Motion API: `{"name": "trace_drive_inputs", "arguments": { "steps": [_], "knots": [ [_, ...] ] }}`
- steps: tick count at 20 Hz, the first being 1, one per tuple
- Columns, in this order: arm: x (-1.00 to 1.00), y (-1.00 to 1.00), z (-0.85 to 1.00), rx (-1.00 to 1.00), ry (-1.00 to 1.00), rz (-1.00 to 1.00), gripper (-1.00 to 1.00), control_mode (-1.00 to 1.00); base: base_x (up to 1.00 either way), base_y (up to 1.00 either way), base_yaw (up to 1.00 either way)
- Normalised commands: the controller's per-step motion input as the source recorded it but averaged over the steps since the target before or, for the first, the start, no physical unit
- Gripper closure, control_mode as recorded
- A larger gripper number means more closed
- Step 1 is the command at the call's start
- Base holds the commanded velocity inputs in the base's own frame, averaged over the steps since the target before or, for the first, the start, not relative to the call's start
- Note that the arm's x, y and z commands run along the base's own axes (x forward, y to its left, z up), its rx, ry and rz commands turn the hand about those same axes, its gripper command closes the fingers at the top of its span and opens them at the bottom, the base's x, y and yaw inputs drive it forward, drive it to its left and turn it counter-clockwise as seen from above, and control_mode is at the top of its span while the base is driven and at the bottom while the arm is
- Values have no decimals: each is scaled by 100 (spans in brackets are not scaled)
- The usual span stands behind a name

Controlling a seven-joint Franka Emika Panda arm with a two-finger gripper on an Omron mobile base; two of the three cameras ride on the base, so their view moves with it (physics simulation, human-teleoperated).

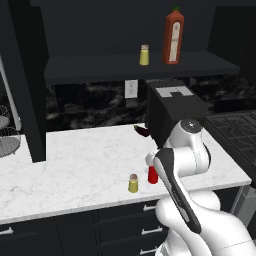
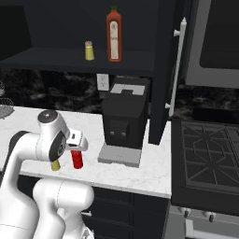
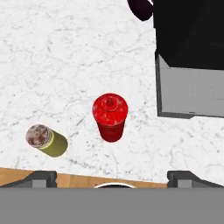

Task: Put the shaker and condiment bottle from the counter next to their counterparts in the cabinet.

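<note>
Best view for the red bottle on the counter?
Hand view: the red bottle sits mid-frame, seen from above, nothing covering it. Left base view has it partly behind the arm; right base view shows its lower body under the hand.

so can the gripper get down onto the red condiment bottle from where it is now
Probably yes. The open gripper looks down on the upright condiment bottle, with nothing between. The shaker stands apart on one side, the coffee machine on the other, leaving bare counter around it.

From my left base camera the arm (image 1: 175, 170) covers half the condiment bottle (image 1: 152, 175); from the right it hides the shaker's (image 2: 55, 165) cap; the bottle label (image 1: 174, 42) is unreadable
</note>
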Motion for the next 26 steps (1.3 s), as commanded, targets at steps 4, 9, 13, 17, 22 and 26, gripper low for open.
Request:
{"name": "trace_drive_inputs", "arguments": {
  "steps": [4,9,13,17,22,26],
  "knots": [
    [22,0,-6,0,0,0,-100,-100,0,0,0],
    [18,0,-9,-1,0,0,-100,-100,0,0,0],
    [22,2,-9,-2,0,0,-100,-100,0,0,0],
    [21,3,-10,-1,0,0,-100,-100,0,0,0],
    [8,2,-13,0,0,0,-100,-100,0,0,0],
    [0,0,-21,0,0,0,-100,-100,0,0,0]
  ]
}}
